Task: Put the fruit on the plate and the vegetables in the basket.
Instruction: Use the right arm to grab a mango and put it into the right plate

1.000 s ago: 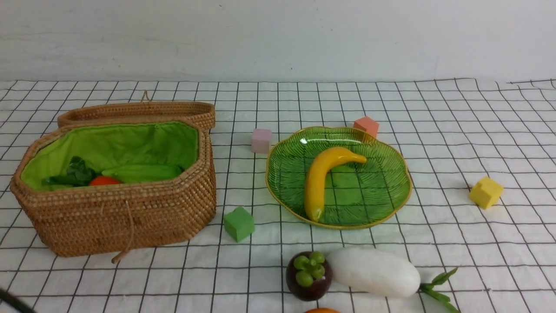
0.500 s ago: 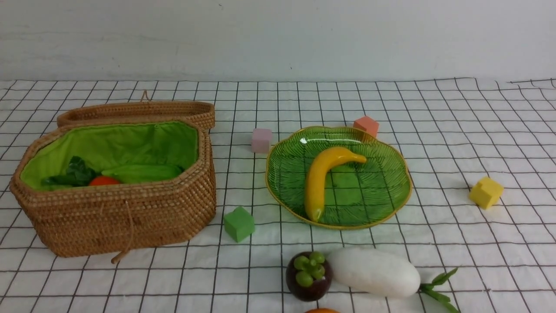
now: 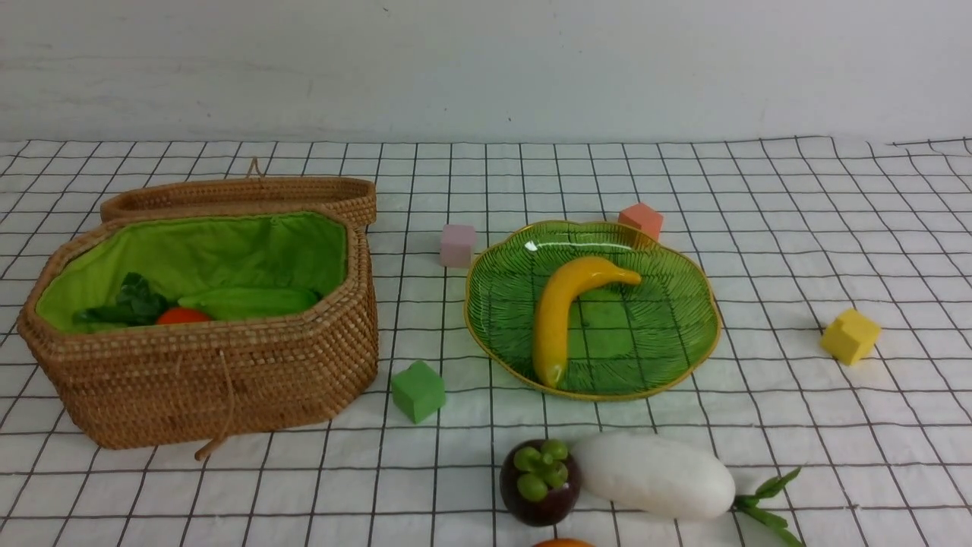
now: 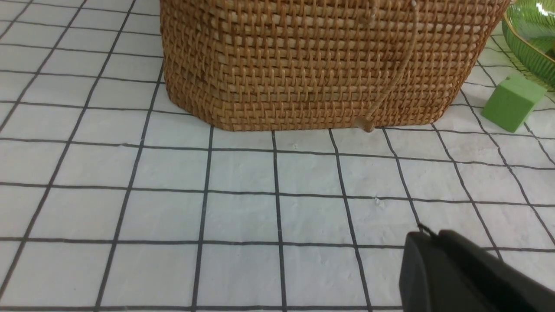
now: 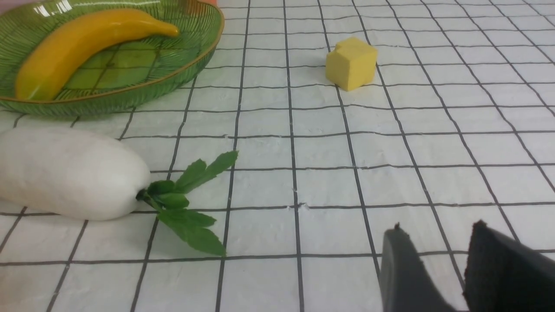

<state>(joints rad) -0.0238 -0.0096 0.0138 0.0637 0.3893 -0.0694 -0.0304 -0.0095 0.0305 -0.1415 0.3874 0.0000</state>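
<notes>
Right, my left gripper (image 4: 424,237) is pinched closed on nothing; my right gripper (image 5: 438,234) gapes empty. Banana (image 3: 566,308) lies on the plate (image 3: 683,334); carrot (image 3: 181,316) and cucumber (image 3: 250,301) sit in the basket (image 3: 228,380); mangosteen (image 3: 539,482) sits just beside radish (image 3: 653,475) at the plate's six o'clock.

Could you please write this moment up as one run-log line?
basket: carrot, cucumber inside | plate: banana | radish, mangosteen: on cloth, unsorted | left claw: shut, empty | right claw: open, empty

Rough woven wicker basket (image 3: 228,380) (cloth-lined), glossy glass plate (image 3: 672,323), smooth banana (image 3: 558,311)
</notes>
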